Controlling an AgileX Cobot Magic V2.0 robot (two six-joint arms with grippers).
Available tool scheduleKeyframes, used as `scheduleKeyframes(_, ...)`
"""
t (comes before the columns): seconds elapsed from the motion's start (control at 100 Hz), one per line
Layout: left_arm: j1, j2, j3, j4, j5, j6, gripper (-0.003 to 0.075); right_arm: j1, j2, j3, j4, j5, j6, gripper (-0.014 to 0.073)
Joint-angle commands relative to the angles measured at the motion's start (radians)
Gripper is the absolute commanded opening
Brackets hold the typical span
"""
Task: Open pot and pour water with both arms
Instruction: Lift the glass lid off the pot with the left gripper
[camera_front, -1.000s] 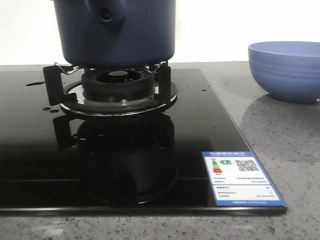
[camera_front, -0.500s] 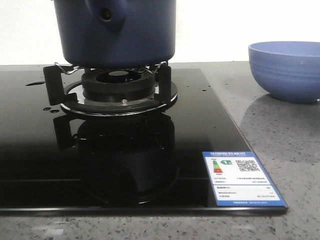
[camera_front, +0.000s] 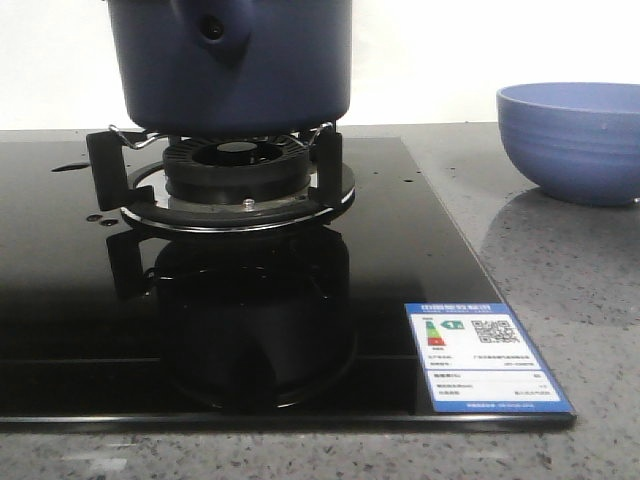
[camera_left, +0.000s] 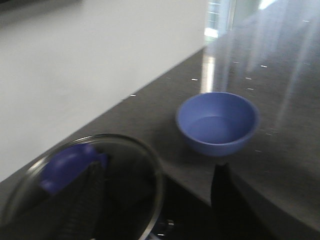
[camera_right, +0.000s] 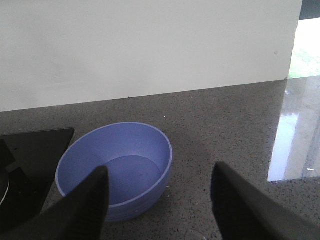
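The dark navy pot (camera_front: 230, 70) stands on the burner grate (camera_front: 235, 185), its handle lug (camera_front: 212, 28) facing the camera; its top is cut off in the front view. In the left wrist view a glass lid (camera_left: 132, 175) with a blue knob (camera_left: 67, 167) lies over the pot. My left gripper (camera_left: 157, 200) is open above the lid's edge, one finger (camera_left: 85, 205) beside the knob, holding nothing. My right gripper (camera_right: 160, 205) is open and empty above the countertop beside the light blue bowl (camera_right: 115, 167). Neither gripper shows in the front view.
The light blue bowl (camera_front: 575, 140) sits on the grey stone counter (camera_front: 560, 280) right of the black glass cooktop (camera_front: 60, 310); it also shows in the left wrist view (camera_left: 217, 122). An energy label (camera_front: 485, 355) is stuck on the cooktop's front right corner. A white wall runs behind.
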Motion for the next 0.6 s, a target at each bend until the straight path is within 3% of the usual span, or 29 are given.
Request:
scheduleKeyframes(0.0,0.009,-0.021,-0.092,-0.355,0.095,0.253,0.0417,-0.002,0.014,-0.037,0.002,-0.085,-0.011,0.0407)
scheduleKeyframes(0.1,0.049,-0.017,-0.109,-0.677,0.168,0.492,0.0417,-0.002,0.014,-0.037,0.003,-0.083,-0.011,0.0407)
scheduleKeyframes(0.3,0.239,0.054,-0.105,-1.177,0.39,0.717,0.0417,-0.002,0.014,-0.037,0.013,-0.072,-0.011,0.0407)
scheduleKeyframes(0.4,0.338,0.116,-0.105,-1.272,0.494,0.782,0.0417,-0.002,0.014,-0.037,0.013,-0.063,-0.011,0.0407)
scheduleKeyframes(0.59,0.431,0.206,-0.105,-1.189,0.4,0.837,0.0417,-0.002,0.014,-0.037,0.013,-0.059,-0.011,0.0407)
